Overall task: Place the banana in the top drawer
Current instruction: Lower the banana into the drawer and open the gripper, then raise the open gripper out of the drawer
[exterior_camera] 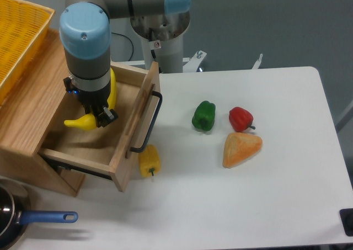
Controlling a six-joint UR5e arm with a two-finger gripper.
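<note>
A: One relation is deciding everything here: the banana point(83, 121) is sitting right at the gripper point(95, 116), inside the pulled-out top drawer point(117, 160), not out on the table point(265, 195).

B: Is the gripper pinching it?

A: It is looking that way. The fingers are sitting closed against the fruit's middle, with one yellow end poking out to the left below the wrist and the other showing beside the arm, up toward the drawer's back. The banana is not touching the drawer floor; the gripper is holding it above that.

B: So how is its long axis lying?

A: Roughly along the drawer's length, slightly slanted, so it is fitting between the side walls without bridging them.

B: And the next move?

A: I am judging it as a release: the jaws spreading, then the arm rising straight up, keeping clear of the front panel and its black handle point(149, 123). The yellow pepper point(149, 161) outside is playing no part.
</note>
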